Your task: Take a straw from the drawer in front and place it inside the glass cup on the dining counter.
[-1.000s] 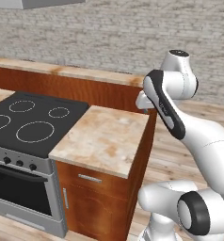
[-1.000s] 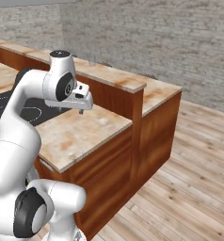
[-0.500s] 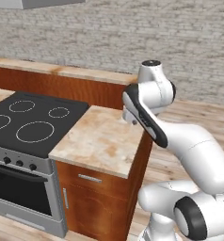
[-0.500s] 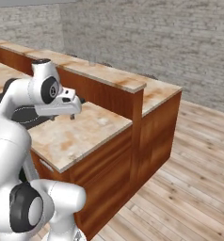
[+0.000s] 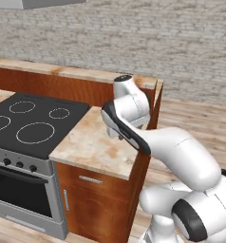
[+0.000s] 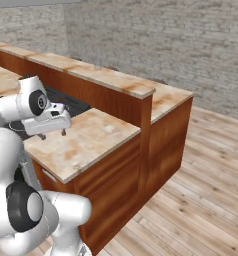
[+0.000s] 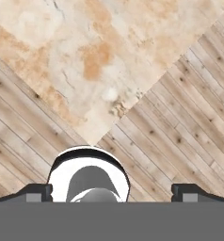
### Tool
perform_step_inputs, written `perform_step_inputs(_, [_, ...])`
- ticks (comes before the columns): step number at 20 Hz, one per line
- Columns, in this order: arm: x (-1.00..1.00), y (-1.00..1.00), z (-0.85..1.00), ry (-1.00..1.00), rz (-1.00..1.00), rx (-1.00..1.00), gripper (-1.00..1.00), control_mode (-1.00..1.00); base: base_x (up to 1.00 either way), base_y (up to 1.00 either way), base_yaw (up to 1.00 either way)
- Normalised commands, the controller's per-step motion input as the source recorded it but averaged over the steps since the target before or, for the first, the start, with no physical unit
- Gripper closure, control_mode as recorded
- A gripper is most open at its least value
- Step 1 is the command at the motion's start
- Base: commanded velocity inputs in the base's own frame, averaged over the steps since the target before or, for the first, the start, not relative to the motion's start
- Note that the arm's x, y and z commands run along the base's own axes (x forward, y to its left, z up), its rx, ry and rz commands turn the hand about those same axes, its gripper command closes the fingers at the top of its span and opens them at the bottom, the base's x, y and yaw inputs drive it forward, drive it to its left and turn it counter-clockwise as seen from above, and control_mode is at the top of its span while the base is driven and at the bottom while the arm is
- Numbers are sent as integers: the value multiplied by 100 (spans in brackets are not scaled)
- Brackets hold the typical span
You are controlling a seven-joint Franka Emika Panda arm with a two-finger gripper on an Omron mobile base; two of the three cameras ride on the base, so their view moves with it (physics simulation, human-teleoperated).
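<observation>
The white arm has swung left and come lower over the past second: its wrist, which stood high beside the far corner of the raised top, now hangs low over the small squarish marbled counter point(image 5: 96, 147), right of the black glass cooktop point(image 5: 27, 118). The cabinets and the floor have kept their places in both base pictures.

The gripper point(image 6: 52, 132) points down above that small counter, its two dark fingertips point(image 7: 38, 192) set far apart, as wide as they go, with nothing between them. From the hand camera, the corner of the small counter lies beneath the gripper, with pale wooden floor planks point(image 7: 180, 132) on either side of that corner.

Nearest to me, under the front edge of the small counter, sits the reddish-brown wooden drawer point(image 5: 98, 182) with a plain front and a slim silver bar handle; it is shut. Left of it is the grey oven door with its row of knobs point(image 5: 15, 163).

Behind the small counter rises the long beige marbled dining counter point(image 6: 111, 77) with rust-brown blotches, on a reddish-brown wood base. Beyond it stands a grey brick wall point(image 5: 157, 42).
</observation>
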Motion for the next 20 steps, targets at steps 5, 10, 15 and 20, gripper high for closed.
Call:
perform_step_inputs(5, [0, 82, -54, 0, 3, -11, -100, -100, 0, 0, 0])
perform_step_inputs(10, [0, 67, -42, 7, 3, -14, -100, -100, 0, 0, 0])
perform_step_inputs(15, [0, 43, -48, 7, 6, -19, -100, -100, 0, 0, 0])
perform_step_inputs(20, [0, 34, -40, 12, 9, -19, -100, -100, 0, 0, 0])
